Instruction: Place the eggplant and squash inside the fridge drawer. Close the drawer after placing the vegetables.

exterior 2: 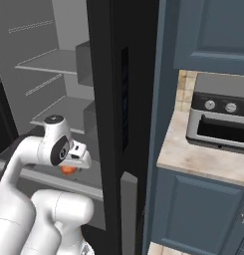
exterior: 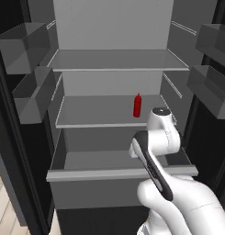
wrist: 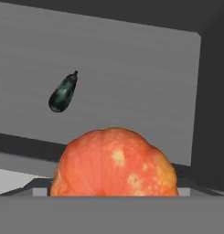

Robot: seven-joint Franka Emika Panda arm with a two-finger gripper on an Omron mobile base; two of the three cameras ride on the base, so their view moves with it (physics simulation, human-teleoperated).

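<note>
Squash (wrist: 114,162): orange, ribbed, close against the hand camera and apparently carried over the open fridge drawer (exterior: 118,173).
Eggplant (wrist: 63,93): lying on the drawer floor, well apart from the squash.
Gripper (exterior 2: 76,160): fingers hidden; grip cannot be confirmed.
Advice: lower inside the walls, release away from the eggplant, then push the front rim shut.

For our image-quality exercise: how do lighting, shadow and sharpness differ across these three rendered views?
Left base view: even, flat grey light, the red bottle casting no clear shadow. Right base view: the fridge side is dim, the counter brighter. Hand view: the squash looms close and slightly soft, the eggplant lying on the fridge drawer floor without an obvious shadow.
</note>
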